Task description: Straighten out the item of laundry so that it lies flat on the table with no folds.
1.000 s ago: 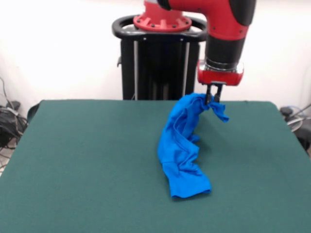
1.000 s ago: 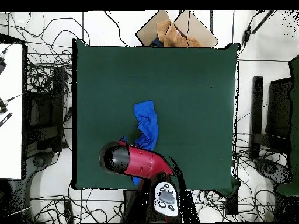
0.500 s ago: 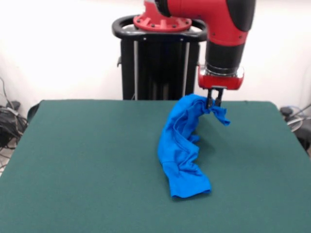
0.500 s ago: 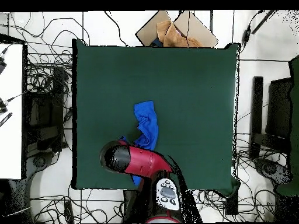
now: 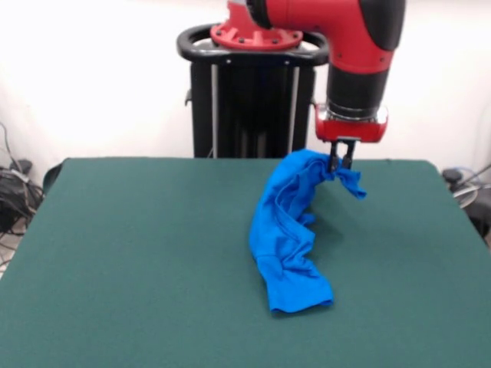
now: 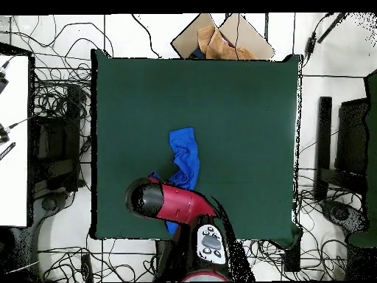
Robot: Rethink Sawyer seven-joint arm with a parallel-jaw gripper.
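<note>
The item of laundry [image 5: 288,230] is a bright blue shirt, bunched into a long twisted strip on the green table [image 5: 138,261]. My gripper [image 5: 338,165] is shut on its far end, holding that end lifted just above the table. The rest trails toward the front and lies crumpled on the cloth. No print shows. In the overhead view the item of laundry [image 6: 185,156] runs from the table's [image 6: 243,125] middle down under the red arm, which hides the gripper.
The black pedestal [image 5: 245,100] stands behind the table's far edge. In the overhead view a cardboard box [image 6: 221,40] lies past the top edge, and cables and black stands surround the table.
The gripper has shifted slightly to the right and down with the shirt's end in it. The lying part of the shirt has barely moved.
</note>
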